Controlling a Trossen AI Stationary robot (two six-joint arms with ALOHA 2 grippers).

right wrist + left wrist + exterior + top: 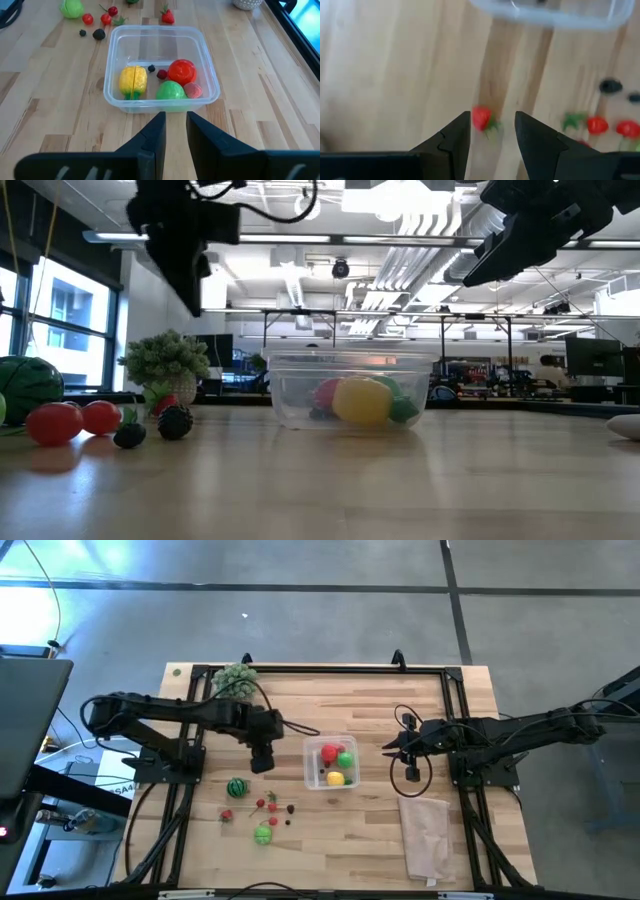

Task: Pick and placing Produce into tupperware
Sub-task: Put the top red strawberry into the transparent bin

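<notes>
The clear tupperware [330, 762] stands mid-table and holds a yellow pepper [133, 81], a red tomato [182, 71], a green fruit [171, 91], a pink strawberry and tiny berries. Loose produce lies on the table to its near left: a dark-striped green ball [236, 787], a red strawberry [481, 119], small red pieces [290, 808], dark berries [99, 34] and a green fruit [262, 834]. My left gripper [492, 117] hangs open well above the table, left of the tupperware, with the strawberry showing below between its fingers. My right gripper [176, 117] hovers right of the tupperware, its fingers a narrow gap apart, empty.
A bushy pale-green plant [235, 678] stands at the far left of the table. A folded beige cloth [425, 835] lies at the near right. A dark frame rail [320, 668] runs along the table's far edge and down its sides.
</notes>
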